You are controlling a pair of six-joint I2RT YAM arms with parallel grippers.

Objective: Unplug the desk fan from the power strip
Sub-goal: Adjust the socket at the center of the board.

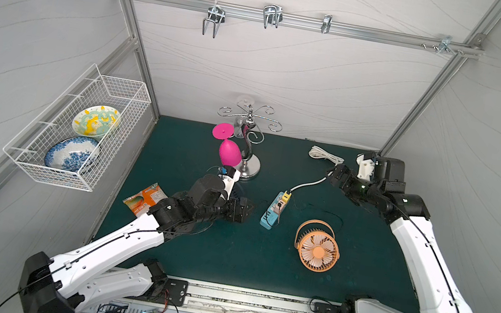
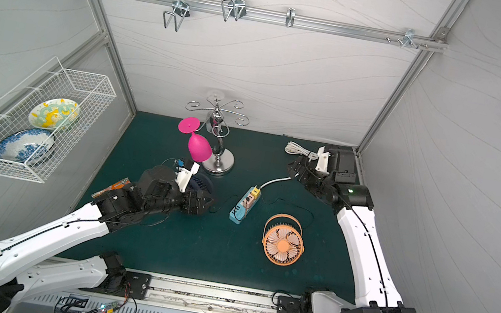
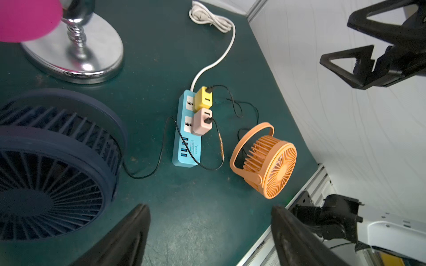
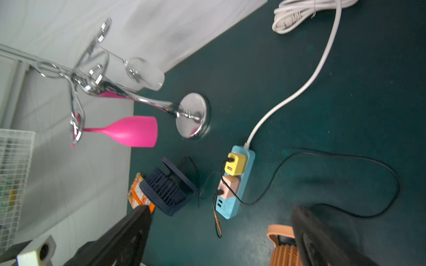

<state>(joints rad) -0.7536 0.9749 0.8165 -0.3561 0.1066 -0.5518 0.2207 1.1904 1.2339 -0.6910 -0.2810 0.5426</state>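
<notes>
Two grippers, both wide apart and empty from where I sit: left gripper (image 3: 209, 208) hovers just beside the navy fan (image 3: 57, 161); right gripper (image 4: 221, 209) hangs near the white cord (image 4: 299, 92). Fan's pink plug (image 3: 202, 122) sits in the strip (image 3: 182, 159), beside a yellow plug (image 3: 202, 100). Strip lies between navy fan and orange fan (image 3: 276, 165).

Only legible marking is on the power strip (image 3: 182, 160): print on its top face beside the USB ports (image 3: 184, 149) reads roughly "S204" in the left wrist view. The boxed line next to it is too small to read. The orange packet (image 1: 144, 198) at far left has print, also unreadable.
</notes>
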